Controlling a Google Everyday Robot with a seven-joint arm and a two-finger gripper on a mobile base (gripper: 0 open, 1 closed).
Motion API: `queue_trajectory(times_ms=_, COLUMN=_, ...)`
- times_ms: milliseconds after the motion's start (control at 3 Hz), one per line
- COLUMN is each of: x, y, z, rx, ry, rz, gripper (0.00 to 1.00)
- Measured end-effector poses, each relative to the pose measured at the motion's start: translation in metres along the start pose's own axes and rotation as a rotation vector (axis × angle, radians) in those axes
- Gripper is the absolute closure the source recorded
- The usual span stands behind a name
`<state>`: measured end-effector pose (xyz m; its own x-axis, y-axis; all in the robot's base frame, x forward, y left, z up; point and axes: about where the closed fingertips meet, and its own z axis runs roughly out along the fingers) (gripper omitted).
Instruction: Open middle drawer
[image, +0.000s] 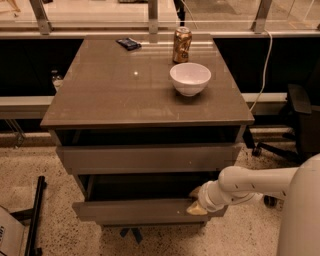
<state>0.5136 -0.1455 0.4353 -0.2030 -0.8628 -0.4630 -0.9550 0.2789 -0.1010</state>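
Middle drawer (135, 210) sits below the wider upper drawer front (145, 158). Its plain panel juts toward the near side with a dark hollow behind it, so it looks partly open. The gripper (197, 204) meets the panel's top edge at its right end, likely because a handleless front offers only that lip to pull on. Whether it is clamped there or loose, I cannot tell. On the surface (115, 95) above, a white bowl (190, 77) and a can (182, 44) stand at the far right.

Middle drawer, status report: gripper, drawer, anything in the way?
Gripper at the right end of the middle drawer front. Drawer stands partly out, dark inside showing. Nothing seen in its path.
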Motion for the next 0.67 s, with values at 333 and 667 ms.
queue_trajectory(times_ms=333, x=0.0031, y=0.0062, z=0.0016, rx=-0.012, ry=0.03, rz=-0.013, gripper=0.0)
queue_trajectory(times_ms=667, x=0.0073, y=0.0102, z=0.0078, rx=-0.035, ry=0.052, rz=-0.019, gripper=0.0)
